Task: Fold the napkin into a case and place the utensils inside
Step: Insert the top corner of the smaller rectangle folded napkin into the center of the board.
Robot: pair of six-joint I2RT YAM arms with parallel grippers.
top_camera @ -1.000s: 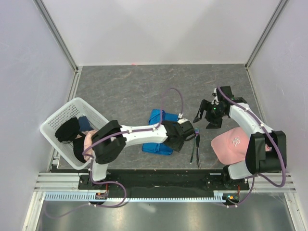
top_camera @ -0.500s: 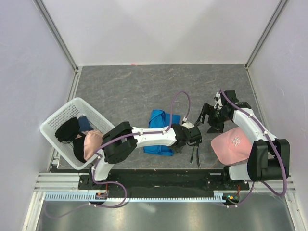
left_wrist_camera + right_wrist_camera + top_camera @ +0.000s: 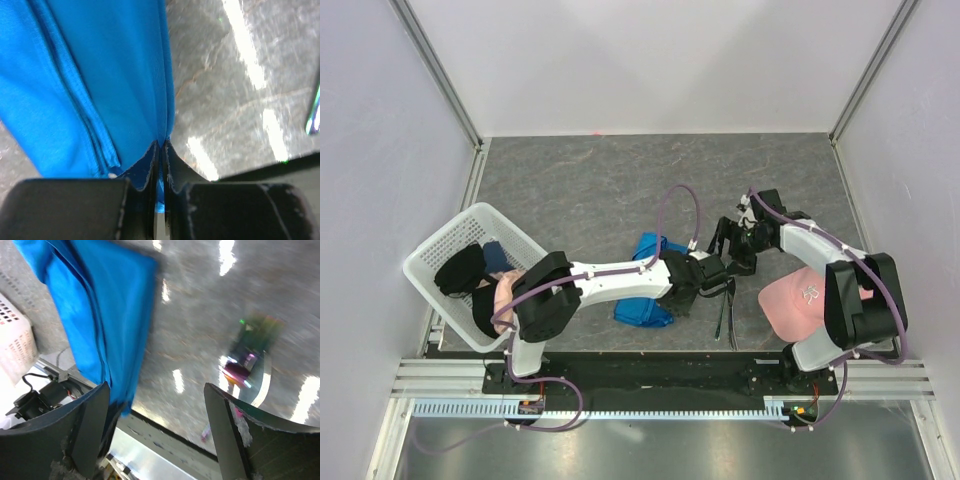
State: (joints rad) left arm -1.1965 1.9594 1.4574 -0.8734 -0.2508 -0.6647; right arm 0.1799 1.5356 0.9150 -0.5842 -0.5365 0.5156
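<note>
The blue napkin (image 3: 642,305) lies bunched in folds at the table's middle, partly under my left arm. My left gripper (image 3: 706,273) is at its right edge. In the left wrist view the jaws are pressed together with a thin blue fold of the napkin (image 3: 100,75) pinched between them at the left gripper (image 3: 161,146). My right gripper (image 3: 731,244) hovers just right of the cloth and is open. Between its wide-apart fingers (image 3: 155,390) there is only table, with the napkin (image 3: 100,305) at the left. The fork and knife (image 3: 725,316) lie side by side near the front.
A pale pink cap (image 3: 804,298) lies at the right by the right arm's base. A white basket (image 3: 448,240) with dark and pink items stands at the left edge. Grey walls enclose the table on three sides.
The left gripper has gone from open to shut on the napkin's right edge, lifting that edge a little. The right gripper has moved left toward the cloth and stays open.
</note>
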